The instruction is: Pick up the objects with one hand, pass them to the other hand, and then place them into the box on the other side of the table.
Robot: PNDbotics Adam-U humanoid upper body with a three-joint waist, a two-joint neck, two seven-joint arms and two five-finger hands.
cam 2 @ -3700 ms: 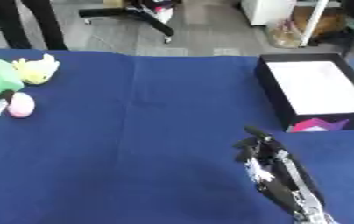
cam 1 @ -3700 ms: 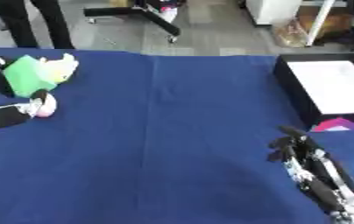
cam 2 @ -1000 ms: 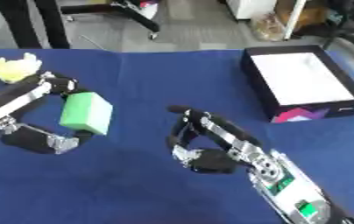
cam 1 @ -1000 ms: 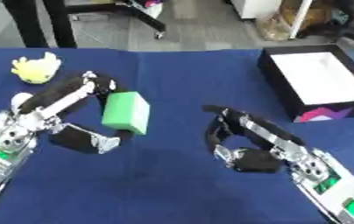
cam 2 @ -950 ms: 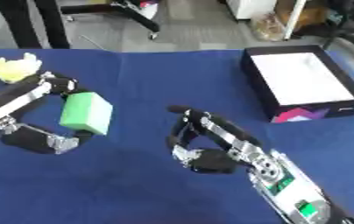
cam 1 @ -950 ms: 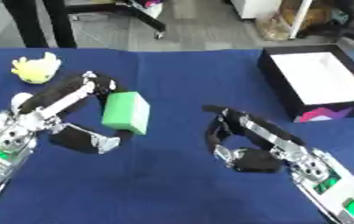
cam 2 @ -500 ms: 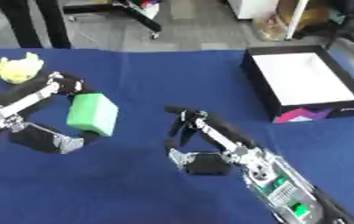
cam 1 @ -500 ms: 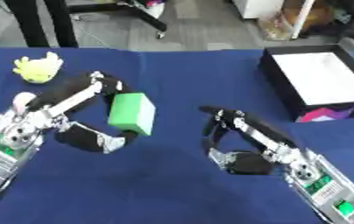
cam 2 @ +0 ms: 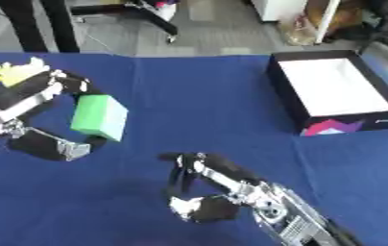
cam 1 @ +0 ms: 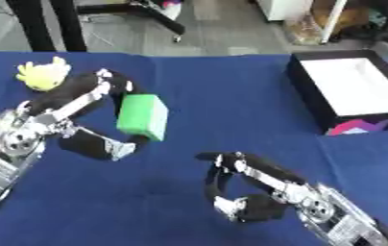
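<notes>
A green block (cam 1: 143, 116) hangs above the blue table, held between the fingers and thumb of my left hand (cam 1: 59, 120), left of centre. My right hand (cam 1: 246, 190) is lower and to the right of the block, apart from it, fingers curved toward the thumb with nothing between them. A yellow soft toy (cam 1: 42, 75) lies on the cloth at the far left, behind the left hand. The black box (cam 1: 353, 91) with a white inside stands at the right edge and looks bare inside.
The blue cloth (cam 1: 223, 103) covers the table. Beyond its far edge are a grey floor, a chair base (cam 1: 139, 9) and a person's legs (cam 1: 46, 24). The box has a pink and white mark (cam 1: 358, 128) on its near wall.
My left hand has carried the green block a little toward the centre. My right hand has drawn nearer and lower in the picture. The camera has shifted slightly.
</notes>
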